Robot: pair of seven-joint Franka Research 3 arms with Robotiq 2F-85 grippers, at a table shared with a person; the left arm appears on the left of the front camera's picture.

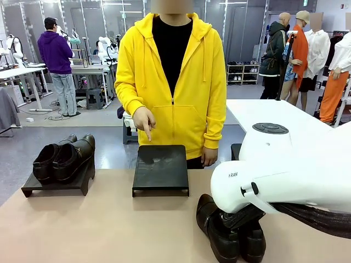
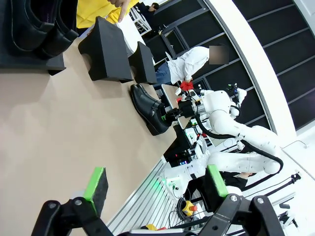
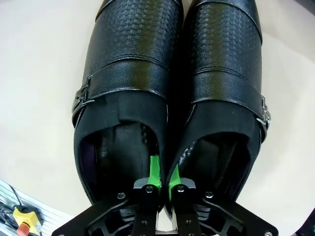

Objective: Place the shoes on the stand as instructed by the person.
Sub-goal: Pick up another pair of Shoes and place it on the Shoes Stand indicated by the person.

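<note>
**Q:** Front view: what is laid out, and why?

**A:** The person [image 1: 173, 82] stands at the far side of the table [image 1: 98, 230]. One hand [image 1: 143, 121] points a finger down at the bare middle stand [image 1: 160, 169], which reads as the instruction for where to place. The far pair [image 1: 63, 156] sits on the left stand [image 1: 57, 183]. The near pair [image 1: 230, 230] rests on the table at the right, openings under the right arm [image 1: 290, 164], which hides the grip.

**Q:** Left wrist view?

**A:** The left gripper [image 2: 156, 184] hangs above the table, jaws spread wide with nothing between them, well apart from both pairs. It seems parked to leave the work to the right arm, which meets the near pair at its heel end.

**Q:** Right wrist view?

**A:** The right gripper [image 3: 164, 172] is clamped on the near pair. One finger reaches down inside each shoe, and the green pads [image 3: 154, 169] pinch the two touching inner walls together. This grip presumably lets one arm carry both shoes as a unit. The soles appear to lie on the table, so the lift is judged not yet begun. The carry to the middle stand calls for a level rise, since so narrow a pinch may let the toes sag.
</note>
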